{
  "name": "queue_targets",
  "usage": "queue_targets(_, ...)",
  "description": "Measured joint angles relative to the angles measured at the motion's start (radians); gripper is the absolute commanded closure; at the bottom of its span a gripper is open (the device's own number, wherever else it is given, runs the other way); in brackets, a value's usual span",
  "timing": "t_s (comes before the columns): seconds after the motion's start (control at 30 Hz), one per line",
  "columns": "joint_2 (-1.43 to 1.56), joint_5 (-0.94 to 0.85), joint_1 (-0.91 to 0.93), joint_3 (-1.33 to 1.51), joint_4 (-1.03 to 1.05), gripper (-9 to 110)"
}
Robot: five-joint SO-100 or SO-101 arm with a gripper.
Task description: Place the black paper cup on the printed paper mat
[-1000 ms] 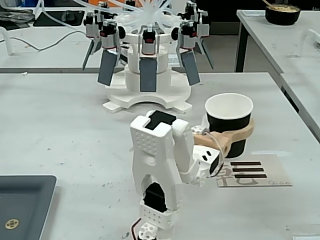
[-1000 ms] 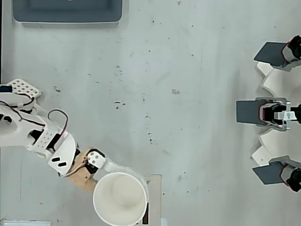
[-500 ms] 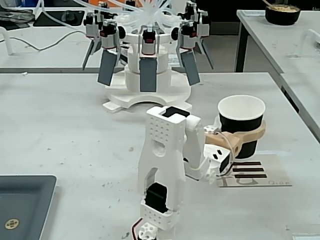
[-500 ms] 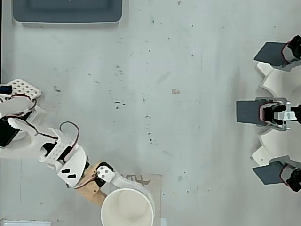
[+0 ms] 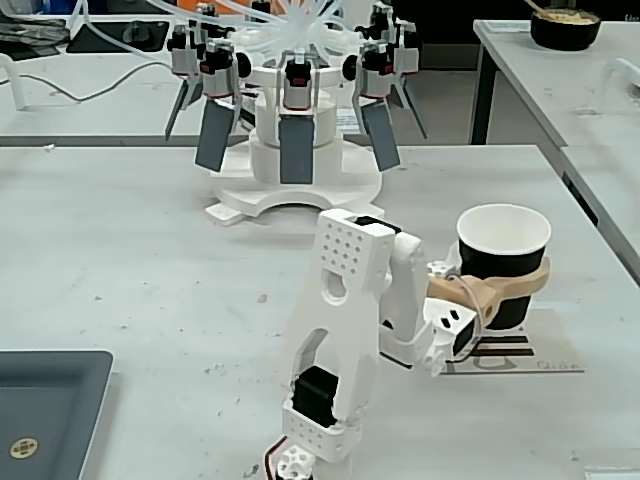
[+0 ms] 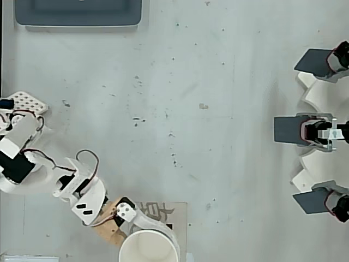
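The tabletop (image 5: 130, 250) is lying broad and pale grey, its matte surface flecked with small dark specks and scuffs. At its far end in the fixed view a white moulded fixture (image 5: 295, 150) is standing on a round base, fanning out flat dark grey rectangular paddles and thin clear tubes. A dark grey tray (image 5: 50, 400) with rounded corners and a raised lip is sitting at the near left corner in the fixed view. On a neighbouring table at the top right a wide black bowl (image 5: 565, 25) is holding yellowish contents.

The white plastic arm (image 5: 345, 330) is rising from the near edge, its blocky printed shells perforated with small round holes, thin wires looping along it. It is reaching to the right in the fixed view, where its hand (image 5: 515, 285) is wrapping one tan and one white smooth curved finger (image 5: 505, 287) around the black paper cup (image 5: 503, 262), clasping it at mid-height. The cup is tapered, matte black outside, white inside, with a thin rolled white rim, and is standing upright. In the overhead view its round white mouth (image 6: 149, 246) is showing at the bottom edge.

The cup is over the printed paper mat (image 5: 525, 355), a flat beige rectangle with dark bars; I cannot tell whether its base is touching the sheet.
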Motion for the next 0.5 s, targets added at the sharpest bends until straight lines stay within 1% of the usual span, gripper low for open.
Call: queue_targets(0.5,-0.144,0.008,0.0,-0.112,-0.014,94)
